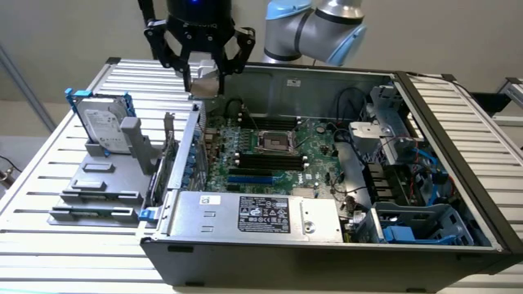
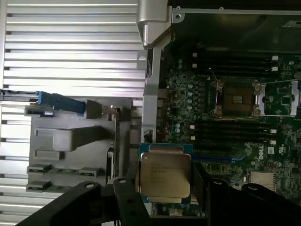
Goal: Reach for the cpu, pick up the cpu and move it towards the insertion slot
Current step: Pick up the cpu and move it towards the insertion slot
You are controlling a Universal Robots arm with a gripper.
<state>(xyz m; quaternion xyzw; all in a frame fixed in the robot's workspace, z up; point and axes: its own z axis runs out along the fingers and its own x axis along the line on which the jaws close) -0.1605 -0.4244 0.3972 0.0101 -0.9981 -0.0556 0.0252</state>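
The cpu (image 2: 164, 175), a flat square chip with a silver-grey top and printed lettering, sits between the black fingers (image 2: 126, 200) of my gripper (image 2: 167, 195), which is shut on it. In the exterior view the gripper (image 1: 204, 78) hangs high over the back left corner of the open computer case with the cpu (image 1: 207, 87) in it. The insertion slot (image 1: 275, 143), a square socket with a shiny metal frame and a dark centre, lies on the green motherboard, lower and towards the exterior view's right of the gripper. The wrist view has the insertion slot (image 2: 236, 98) well apart from the chip.
An upright silver hard drive (image 1: 102, 125) with a blue bracket stands on a grey fixture (image 1: 98, 190) at the exterior view's left. Black memory slots (image 1: 266, 160) flank the socket. The power supply (image 1: 253, 214) fills the case front; cables and drive bays (image 1: 400, 177) crowd the right.
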